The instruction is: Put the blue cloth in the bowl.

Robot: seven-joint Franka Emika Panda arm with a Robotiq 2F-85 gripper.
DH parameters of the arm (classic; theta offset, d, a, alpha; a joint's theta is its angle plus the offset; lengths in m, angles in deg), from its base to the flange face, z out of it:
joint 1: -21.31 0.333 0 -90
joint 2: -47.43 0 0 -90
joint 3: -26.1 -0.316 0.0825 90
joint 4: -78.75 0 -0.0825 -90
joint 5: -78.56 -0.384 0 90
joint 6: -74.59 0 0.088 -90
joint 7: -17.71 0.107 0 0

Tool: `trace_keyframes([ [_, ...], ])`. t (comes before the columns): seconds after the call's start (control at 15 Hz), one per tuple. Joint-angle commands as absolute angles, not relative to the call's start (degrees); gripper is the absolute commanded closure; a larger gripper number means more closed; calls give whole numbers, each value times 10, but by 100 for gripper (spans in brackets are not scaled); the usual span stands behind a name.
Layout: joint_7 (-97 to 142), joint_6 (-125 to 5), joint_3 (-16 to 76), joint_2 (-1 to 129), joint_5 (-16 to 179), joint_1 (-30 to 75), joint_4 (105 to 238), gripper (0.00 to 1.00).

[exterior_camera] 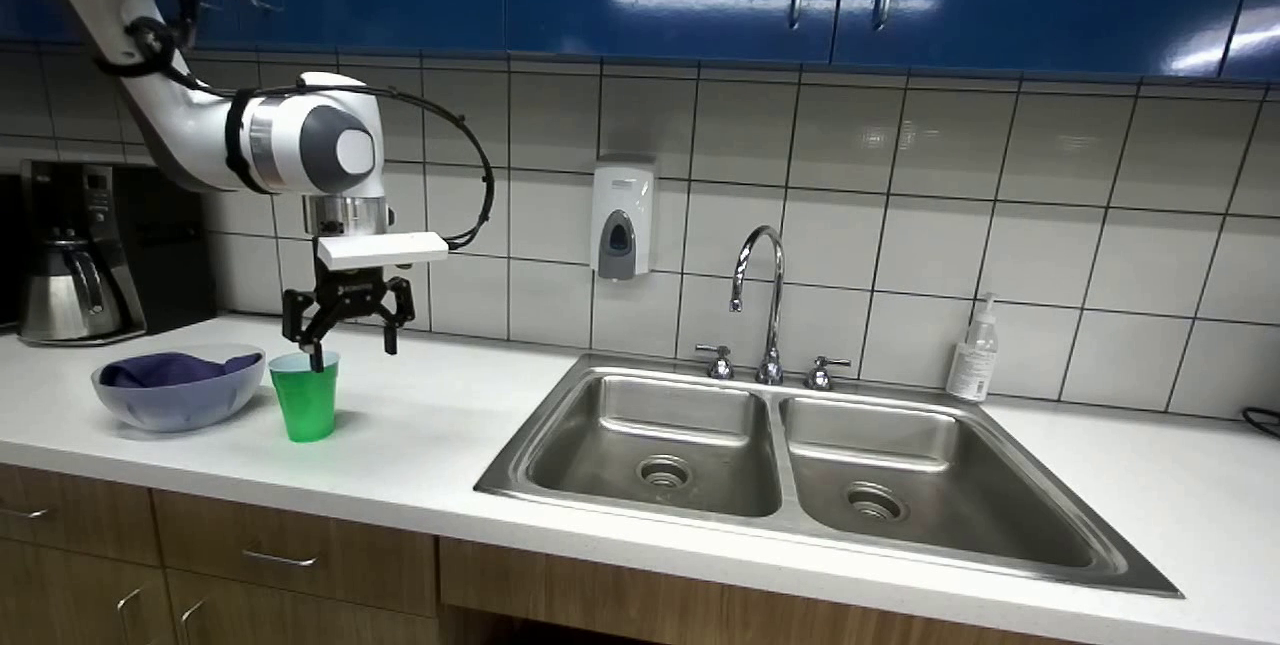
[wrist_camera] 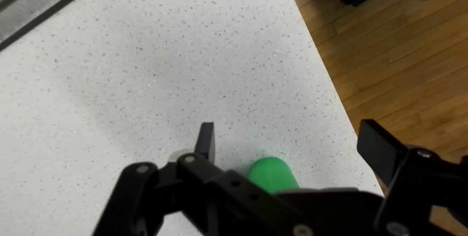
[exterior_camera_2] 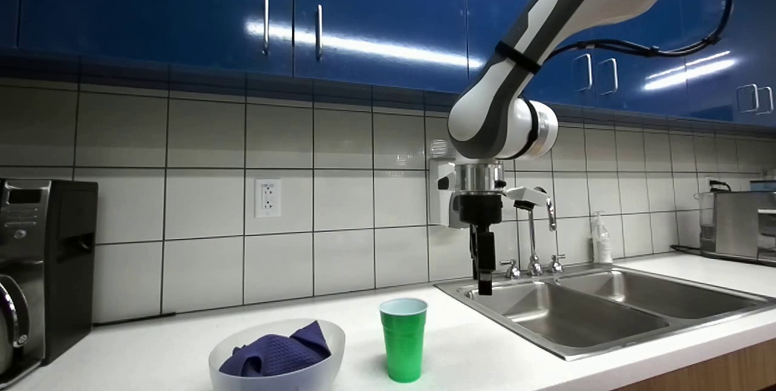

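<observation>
The black, block-tipped fingers (wrist_camera: pixel 378 152) are spread wide, pointing down above the white, speckled desk (wrist_camera: pixel 219 64) at the end of a white and grey jointed arm (exterior_camera: pixel 292 140). The dark purplish-blue, textured cloth (exterior_camera_2: pixel 279 354) lies bunched inside a pale, translucent, round bowl (exterior_camera: pixel 190 410), well apart from the fingers; in an exterior view one corner of it pokes upward. Just beside the bowl, a tall green cup (exterior_camera_2: pixel 405 342) with a pale interior stands upright on the desk. The fingers hang near the cup, apart from it; in the wrist view it is partly hidden behind them. On the cup's far side from the bowl, a stainless-steel double sink (exterior_camera: pixel 545 427) is set into the desk, with a curved chrome tap (exterior_camera: pixel 774 305) behind the basins and a clear pump bottle (exterior_camera: pixel 973 362) at its back corner. A white and grey soap dispenser (exterior_camera: pixel 622 215) is mounted on the pale tiled wall (exterior_camera: pixel 555 225). A black and steel coffee maker (exterior_camera: pixel 140 245) stands near the bowl.
</observation>
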State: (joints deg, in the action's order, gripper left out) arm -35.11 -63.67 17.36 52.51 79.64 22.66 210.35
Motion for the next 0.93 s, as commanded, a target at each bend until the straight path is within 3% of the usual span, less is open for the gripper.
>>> trace_keyframes([
  [0.0,-393,-607,190,457,815,230,2145,0],
  [0.87,-395,-609,204,470,808,241,2139,0],
])
